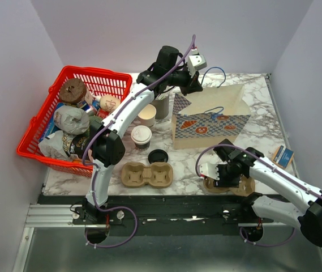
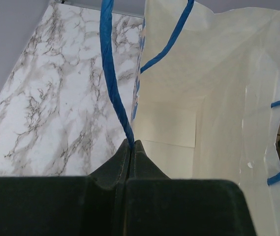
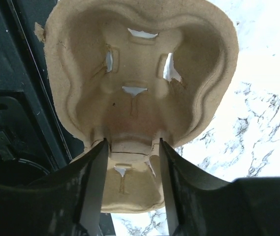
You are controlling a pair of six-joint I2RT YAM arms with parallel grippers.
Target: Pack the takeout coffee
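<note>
- The takeout coffee (image 1: 141, 137) is standing upright, white lid on top and long axis vertical, just off the left front corner of the paper bag (image 1: 206, 129).
- The bag is standing open-mouthed, so the cup would be going in from above. Its inside is showing bare in the left wrist view.
- The left gripper (image 2: 131, 146) is reaching over the bag's left rear corner and is clamping fully on the bag's blue handle (image 2: 111, 73).
- The right gripper (image 3: 132, 145) is working in front of the bag's right half, at the table's near edge. Its fingers are straddling the narrow waist of a cardboard cup tray (image 3: 140, 64) and touching both sides, so it appears to be grasping the tray at a medium spread.
- The left arm is passing right beside the cup and is the nearer one, but it is busy with the handle. The right gripper is sitting well apart from the cup, which lies off to its left, beyond the bag's front face.
- A black lid (image 1: 158, 156) is lying roughly along that path, in front of the bag's left corner.
</note>
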